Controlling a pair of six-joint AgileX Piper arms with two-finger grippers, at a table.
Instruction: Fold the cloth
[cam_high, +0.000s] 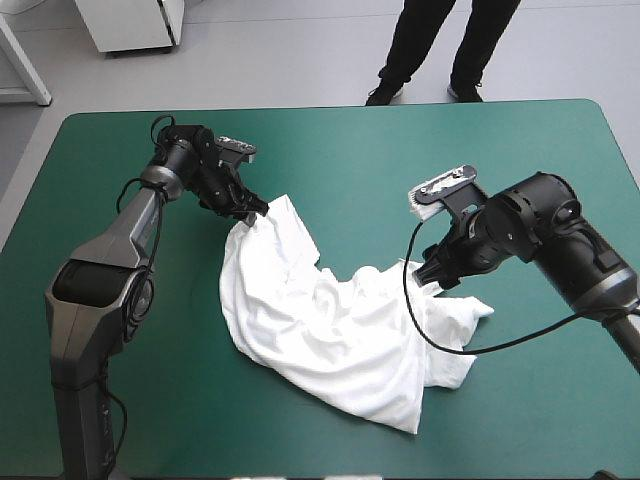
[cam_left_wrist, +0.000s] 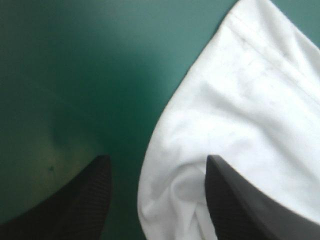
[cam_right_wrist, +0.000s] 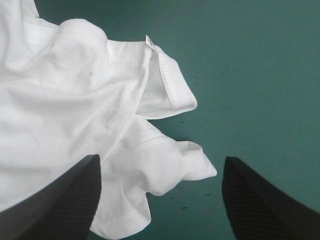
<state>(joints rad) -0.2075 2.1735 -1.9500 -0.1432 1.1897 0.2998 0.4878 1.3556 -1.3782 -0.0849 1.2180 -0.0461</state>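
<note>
– Grippers first: is the left gripper (cam_high: 247, 207) or the right gripper (cam_high: 437, 272) actually holding anything?

– Nope, both look released. In the left wrist view its 2 black fingers (cam_left_wrist: 75, 200) stand wide apart. A rounded fold of the T-shirt (cam_high: 330, 330) pokes in between them, up against 1 finger, with bare teal-green cover (cam_high: 350, 150) beside the other. Same story on the other arm: fingers apart, a crumpled corner lying below the gap, closer to 1 finger.

– Why park them like that though?

– My guess is each one is lined up on an edge it wants to pinch, so the left jaws straddle the fabric low over the table while the right ones hover well above it. The shirt's a crumpled heap, so it needs spreading before any fold makes sense. 2 grab points on opposite sides would let the arms pull it flat.

– And where's the shirt relative to them?

– Seen from above, with the heap's middle as the clock centre, the left gripper sits at about 11 o'clock, at the tip of a narrow tongue of cloth. The right gripper is at about 2 o'clock, over a bunched bit. The bulk sprawls from between them toward 6 o'clock, the table's near edge. A hemmed edge (cam_right_wrist: 170, 85) lies just ahead of the right gripper, flipped open. Sleeve or bottom hem, I can't tell.
</note>
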